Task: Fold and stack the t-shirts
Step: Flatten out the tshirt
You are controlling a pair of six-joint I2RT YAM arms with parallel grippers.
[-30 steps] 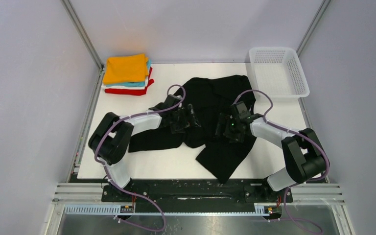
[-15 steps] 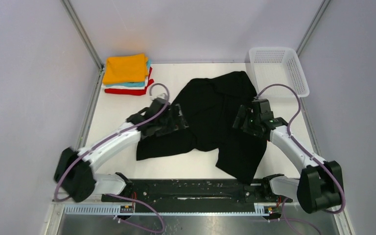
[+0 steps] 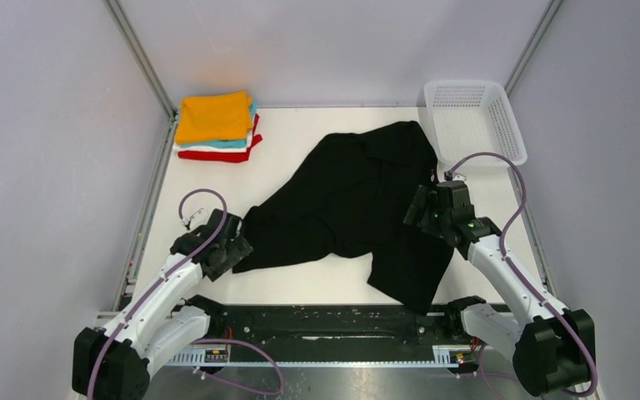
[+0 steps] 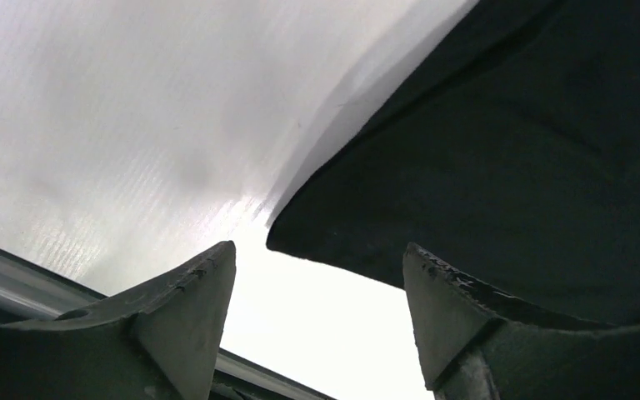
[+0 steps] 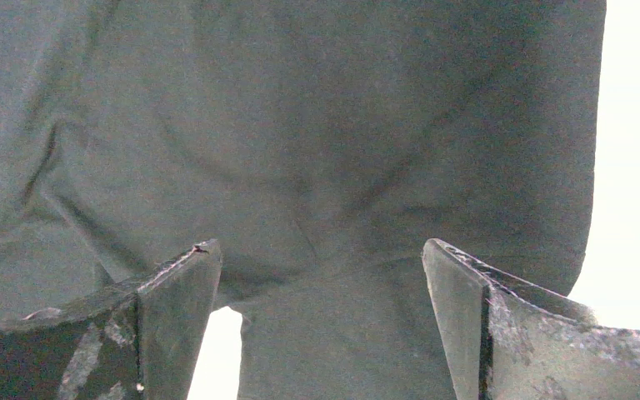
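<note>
A large plain black t-shirt (image 3: 358,196) lies crumpled and spread across the middle of the white table. A folded stack with the orange shirt (image 3: 212,115) on top of teal, white and red ones sits at the back left. My left gripper (image 3: 237,250) is open and empty at the shirt's near-left corner; in the left wrist view (image 4: 321,275) that cloth corner (image 4: 500,167) lies just beyond the fingers. My right gripper (image 3: 423,210) is open over the shirt's right side; in the right wrist view (image 5: 321,275) black cloth (image 5: 300,150) fills the space under the fingers.
A white plastic mesh basket (image 3: 473,122) stands at the back right corner. The table's (image 3: 200,187) near edge meets a black rail (image 3: 325,321) where the arm bases sit. Grey walls with metal posts enclose the sides and back.
My left arm has pulled back to the near left, to the shirt's corner. My right gripper has moved right and back a little.
</note>
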